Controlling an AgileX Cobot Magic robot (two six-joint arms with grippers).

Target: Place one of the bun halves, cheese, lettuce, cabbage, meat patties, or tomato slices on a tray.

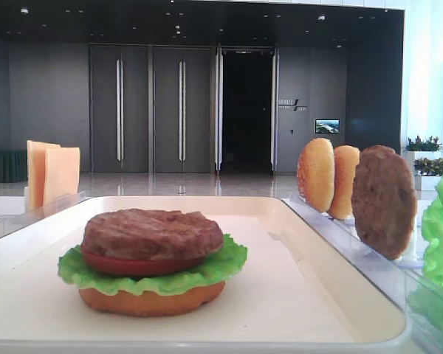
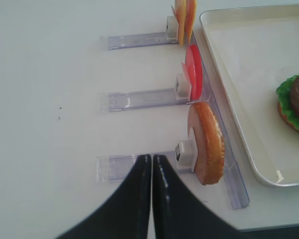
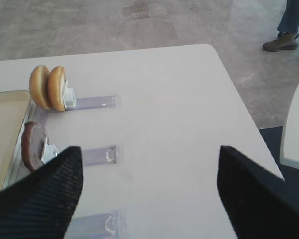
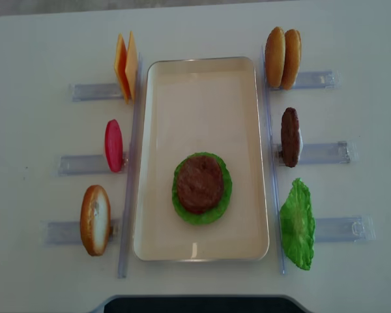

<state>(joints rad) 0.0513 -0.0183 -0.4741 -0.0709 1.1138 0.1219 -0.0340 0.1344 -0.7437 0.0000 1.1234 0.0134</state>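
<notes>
white table [image 4: 202, 26], dark lobby behind. cream rectangular tray [image 4: 202, 78] centre holds stack: bun base, lettuce, tomato, brown patty [image 4: 199, 183] on top. right gripper [image 3: 149, 191] jaws wide, empty, near racks. left gripper [image 2: 152, 164] jaws together, empty. likely between placements; next pick probably yellow cheese slices [image 4: 125, 65], far left.

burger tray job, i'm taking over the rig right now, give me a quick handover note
Left gripper: shut, empty, over the table beside the left racks.
Right gripper: open, empty, in front of the right racks.
On the cream-white rectangular tray: a stack of golden-orange bun half, green ruffled lettuce, red tomato slice and brown meat patty on top.
In racks, left side: yellow-orange cheese slices, one tomato slice, one bun half. Right side: two bun halves, one patty, one lettuce leaf.
Left to do: likely cheese or a top bun next.
</notes>
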